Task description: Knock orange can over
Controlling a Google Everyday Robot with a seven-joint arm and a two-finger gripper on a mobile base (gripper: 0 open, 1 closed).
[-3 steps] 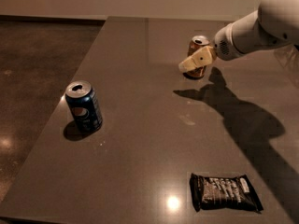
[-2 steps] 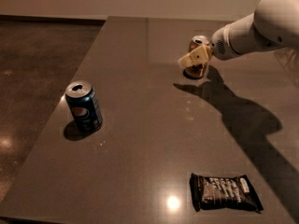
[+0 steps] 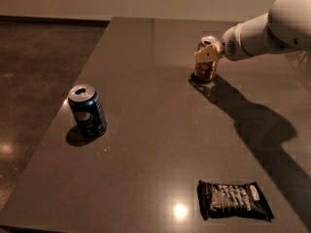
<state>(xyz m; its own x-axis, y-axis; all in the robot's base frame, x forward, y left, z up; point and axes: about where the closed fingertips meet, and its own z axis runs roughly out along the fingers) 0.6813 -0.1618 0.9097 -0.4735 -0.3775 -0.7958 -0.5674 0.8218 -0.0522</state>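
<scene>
Standing upright on the far part of the dark grey table top (image 3: 155,144) is the slim orange-gold aluminium drink can (image 3: 205,71), right of the table's centre line. Its body is orange-gold with darker markings too small to read; its silver top faces up and catches the light. A short dark shadow lies at its base.

The tan-tipped gripper (image 3: 209,54) sits at the can's upper body, covering part of it from this side. It reaches in from the right on a white rounded arm (image 3: 272,25). The gripper is partly open and closing; whether it actually touches the can cannot be told. The arm throws a long shadow across the right half of the table.

Other items noted: a blue cola can with a silver opened top (image 3: 88,111), upright near the left edge and well apart from the orange can; a black rectangular snack packet (image 3: 233,200), lying flat near the front right.
</scene>
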